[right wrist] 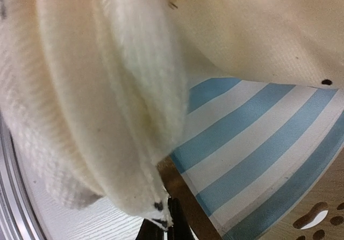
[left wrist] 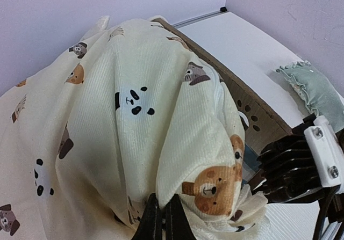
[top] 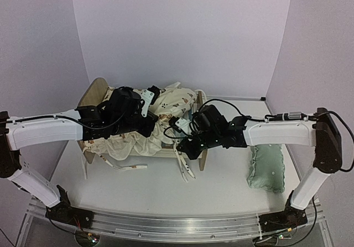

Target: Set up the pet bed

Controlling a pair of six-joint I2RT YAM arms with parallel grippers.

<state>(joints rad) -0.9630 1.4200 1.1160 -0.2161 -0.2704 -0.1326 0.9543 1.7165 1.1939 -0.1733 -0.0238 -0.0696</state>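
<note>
The left pincer (left wrist: 163, 210) is clamped on the cushion (left wrist: 134, 111), which is heaped over the bed (top: 95, 92) standing left of centre on the tabletop (top: 221, 189). The right pincer (right wrist: 167, 225) is pinched shut on the cushion's edge, and a pillow (top: 266, 167) lies apart at far right.

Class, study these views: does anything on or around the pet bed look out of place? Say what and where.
The bear-print cushion is bunched in a heap over the pet bed, not flat, its ties trailing onto the table. The mint pillow lies apart on the table.
</note>
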